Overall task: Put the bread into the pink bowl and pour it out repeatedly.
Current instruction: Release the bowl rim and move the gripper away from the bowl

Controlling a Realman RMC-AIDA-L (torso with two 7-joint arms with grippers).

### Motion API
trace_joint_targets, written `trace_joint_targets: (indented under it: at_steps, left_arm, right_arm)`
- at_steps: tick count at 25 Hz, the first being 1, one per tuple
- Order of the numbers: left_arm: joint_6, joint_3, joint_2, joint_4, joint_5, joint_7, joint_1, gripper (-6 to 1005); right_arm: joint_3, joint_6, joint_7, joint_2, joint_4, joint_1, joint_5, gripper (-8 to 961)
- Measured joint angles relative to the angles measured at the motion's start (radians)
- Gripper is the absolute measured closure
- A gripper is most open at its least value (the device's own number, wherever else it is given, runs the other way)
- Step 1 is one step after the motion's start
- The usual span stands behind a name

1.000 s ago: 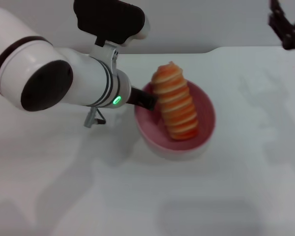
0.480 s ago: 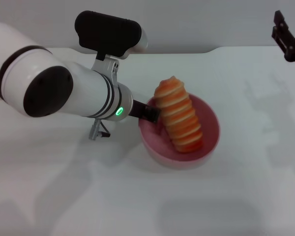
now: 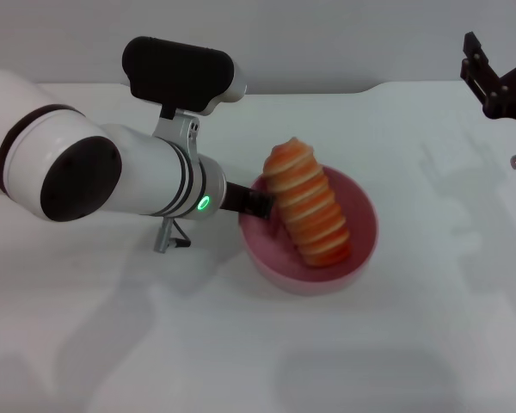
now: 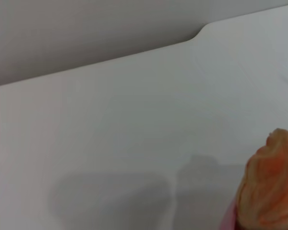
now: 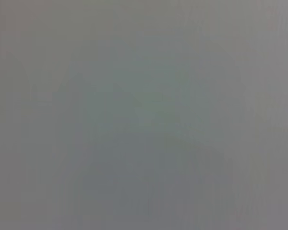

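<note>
**Bread lying in the pink bowl, left gripper at the rim**

Head view: the bread (image 3: 308, 206) rests inside the pink bowl (image 3: 361, 249), slanted, with its far end sticking up over the rim on the side away from the robot and its near end down against the inner wall. Its ridged top faces up. The bowl is held above the white table (image 3: 241, 344), roughly mid-table. The left gripper (image 3: 256, 203) reaches in from the left, and its dark tip meets the bowl's left rim, just beside the bread; it appears clamped on the rim, one finger inside. A green light glows on the left arm's wrist. The right gripper (image 3: 482, 73) hangs high at the far right, well apart from the bowl, its dark fingers spread.

Left wrist view: the bread's raised tip (image 4: 271, 191) shows at one edge, with a sliver of the bowl's pink rim (image 4: 229, 219) beside it, over the table (image 4: 110, 120).

Right wrist view: only a featureless grey blur; nothing can be made out.
</note>
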Motion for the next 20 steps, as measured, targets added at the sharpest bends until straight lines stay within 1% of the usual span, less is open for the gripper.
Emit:
trace_joint_targets:
  at_steps: [4, 12, 20]
  left_arm:
    - [0.007, 0.000, 0.000, -0.014, -0.008, 0.000, 0.003, 814]
    - [0.023, -0.015, 0.004, -0.027, -0.089, 0.053, 0.009, 809]
    - [0.035, -0.004, 0.001, -0.010, -0.093, 0.130, 0.002, 803]
  right_arm:
    - [0.000, 0.001, 0.000, -0.001, 0.005, 0.004, 0.002, 226]
    - [0.007, 0.002, 0.000, -0.001, 0.009, 0.013, 0.002, 227]
    - [0.009, 0.005, 0.000, -0.001, 0.014, 0.015, 0.002, 226]
